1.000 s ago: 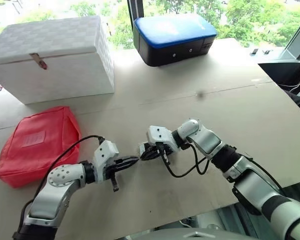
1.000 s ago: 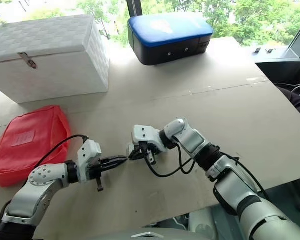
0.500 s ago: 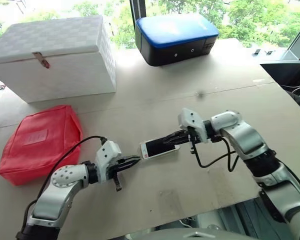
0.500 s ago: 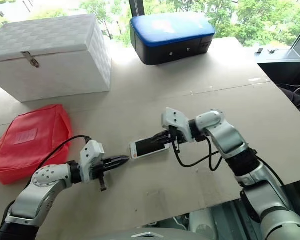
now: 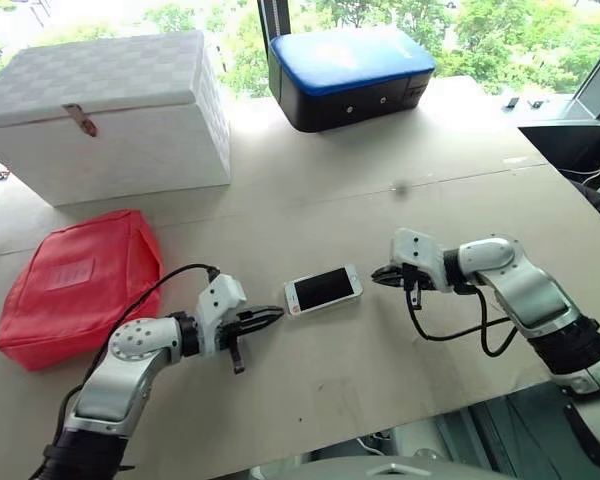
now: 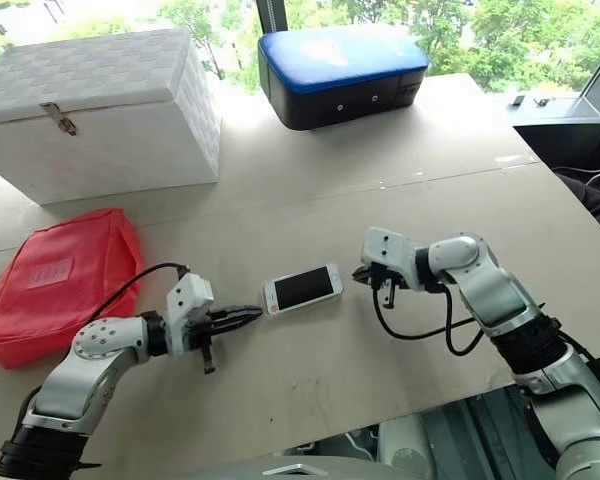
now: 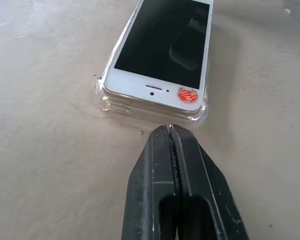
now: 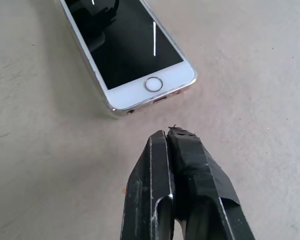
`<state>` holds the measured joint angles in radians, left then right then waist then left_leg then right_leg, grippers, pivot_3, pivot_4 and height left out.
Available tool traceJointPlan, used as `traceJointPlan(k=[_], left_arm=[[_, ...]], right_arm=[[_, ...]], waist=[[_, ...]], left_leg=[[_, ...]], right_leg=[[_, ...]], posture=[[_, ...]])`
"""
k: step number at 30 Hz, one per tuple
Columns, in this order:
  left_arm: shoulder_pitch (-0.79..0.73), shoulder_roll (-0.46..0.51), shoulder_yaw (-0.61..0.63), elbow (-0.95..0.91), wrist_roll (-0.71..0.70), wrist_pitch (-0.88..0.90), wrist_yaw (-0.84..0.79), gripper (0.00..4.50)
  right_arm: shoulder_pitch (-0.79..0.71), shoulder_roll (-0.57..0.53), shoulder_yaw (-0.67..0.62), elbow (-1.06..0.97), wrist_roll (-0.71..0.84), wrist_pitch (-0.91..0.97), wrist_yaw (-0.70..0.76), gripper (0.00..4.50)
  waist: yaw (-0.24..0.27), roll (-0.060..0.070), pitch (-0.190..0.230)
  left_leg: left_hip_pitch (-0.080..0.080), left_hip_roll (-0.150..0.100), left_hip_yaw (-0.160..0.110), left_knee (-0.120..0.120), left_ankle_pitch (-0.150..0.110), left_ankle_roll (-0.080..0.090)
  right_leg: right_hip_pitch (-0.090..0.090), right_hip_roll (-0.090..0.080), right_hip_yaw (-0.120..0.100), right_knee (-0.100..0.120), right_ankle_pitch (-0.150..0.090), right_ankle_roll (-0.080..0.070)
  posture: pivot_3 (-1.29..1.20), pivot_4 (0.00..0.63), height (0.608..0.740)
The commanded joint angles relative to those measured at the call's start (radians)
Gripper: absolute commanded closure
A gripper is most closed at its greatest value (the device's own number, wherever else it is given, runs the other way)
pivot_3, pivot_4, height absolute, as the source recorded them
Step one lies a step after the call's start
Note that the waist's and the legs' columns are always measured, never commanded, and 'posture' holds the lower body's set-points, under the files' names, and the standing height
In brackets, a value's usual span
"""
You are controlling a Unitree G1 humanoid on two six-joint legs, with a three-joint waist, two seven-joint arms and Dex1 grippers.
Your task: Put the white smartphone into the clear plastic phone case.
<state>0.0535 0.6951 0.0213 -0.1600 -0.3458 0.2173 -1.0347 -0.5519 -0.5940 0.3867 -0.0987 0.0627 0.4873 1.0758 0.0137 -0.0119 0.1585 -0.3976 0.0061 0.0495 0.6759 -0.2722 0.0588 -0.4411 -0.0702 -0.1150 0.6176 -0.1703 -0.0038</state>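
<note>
Lying cased on bare table (image 5: pixel 430 180), the white smartphone (image 5: pixel 323 289) separates two clenched, empty grippers: left gripper (image 5: pixel 272 316), right gripper (image 5: pixel 378 276).

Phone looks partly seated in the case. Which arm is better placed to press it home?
Probably the left: the left gripper, shut, sits right at the clear plastic phone case corner, where the white smartphone rides high. The right gripper, also shut, stands farther off.

Upper-floor lab: cardboard-topped table (image 5: pixel 460 180) (trees beyond window (image 5: pixel 500 35)).

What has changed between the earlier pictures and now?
The right gripper, shut, drew back to the right, off the phone, which now lies uncovered in the case. The left gripper stayed shut beside the phone's other end. Phone and case kept their place.
</note>
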Motion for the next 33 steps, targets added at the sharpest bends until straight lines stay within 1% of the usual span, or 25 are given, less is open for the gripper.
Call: traceJointPlan(k=[1,7,13,23,26,28,30,33], left_arm=[[-0.001,0.014,0.007,0.019,0.013,-0.018,-0.003,4.47],[-0.008,0.015,0.006,0.033,0.018,-0.028,-0.004,4.47],[-0.02,-0.008,-0.021,0.013,0.025,-0.024,0.007,4.47],[-0.015,-0.007,-0.014,0.017,0.025,-0.032,0.001,4.47],[-0.007,-0.002,0.024,0.033,0.008,-0.028,0.002,4.47],[0.006,0.006,0.067,0.04,-0.032,-0.016,-0.011,4.47],[0.011,0.013,0.118,0.024,-0.103,0.024,-0.026,4.47],[-0.012,0.009,0.15,-0.025,-0.192,0.087,-0.038,4.47]], right_arm=[[-0.033,0.022,0.015,0.013,-0.015,-0.036,-0.004,4.5],[-0.064,0.06,0.057,0.062,-0.037,-0.075,0.02,4.5],[-0.082,0.112,0.083,0.071,-0.039,-0.104,0.039,4.5],[-0.096,0.172,0.123,0.109,-0.07,-0.142,0.062,4.5],[-0.087,0.154,0.098,0.113,-0.09,-0.14,0.049,4.5],[-0.075,0.122,0.058,0.108,-0.098,-0.141,0.03,4.5],[-0.044,0.067,0.005,0.081,-0.095,-0.137,0.017,4.5],[0.013,0.003,-0.064,0.018,-0.055,-0.107,0.017,4.5]], waist=[[0.0,0.0,0.0],[0.0,0.0,0.0],[0.0,0.0,0.0],[-0.001,0.0,0.0],[-0.002,0.0,0.0],[-0.003,0.0,0.0],[-0.002,0.0,0.0],[0.008,0.0,0.001]], left_leg=[[0.0,0.0,0.0,0.0,0.0,0.0],[0.0,0.0,0.0,0.0,0.0,0.0],[0.0,0.0,0.0,0.0,0.0,0.0],[0.001,0.0,0.0,0.0,0.0,0.0],[0.001,0.0,0.0,0.0,0.0,0.0],[0.001,0.0,0.0,0.0,0.0,0.0],[0.001,0.001,0.0,0.0,0.0,0.0],[-0.001,0.0,-0.001,0.0,0.0,-0.001]], right_leg=[[0.0,0.0,0.0,0.0,0.0,0.0],[0.0,0.0,0.0,0.0,0.0,0.0],[0.0,0.0,0.0,0.0,0.0,0.0],[0.0,0.0,0.0,0.001,0.0,0.0],[0.0,0.0,0.0,0.002,0.0,0.0],[0.0,0.0,0.0,0.002,0.0,0.0],[0.0,0.0,0.0,0.002,0.0,0.0],[-0.001,-0.001,0.0,0.001,0.0,0.0]], posture=[[0.0,0.15,0.74],[0.0,0.15,0.74],[0.0,0.15,0.74],[0.0,0.15,0.74],[0.0,0.15,0.74],[0.0,0.15,0.74],[0.0,0.15,0.74],[0.0,0.15,0.74]])
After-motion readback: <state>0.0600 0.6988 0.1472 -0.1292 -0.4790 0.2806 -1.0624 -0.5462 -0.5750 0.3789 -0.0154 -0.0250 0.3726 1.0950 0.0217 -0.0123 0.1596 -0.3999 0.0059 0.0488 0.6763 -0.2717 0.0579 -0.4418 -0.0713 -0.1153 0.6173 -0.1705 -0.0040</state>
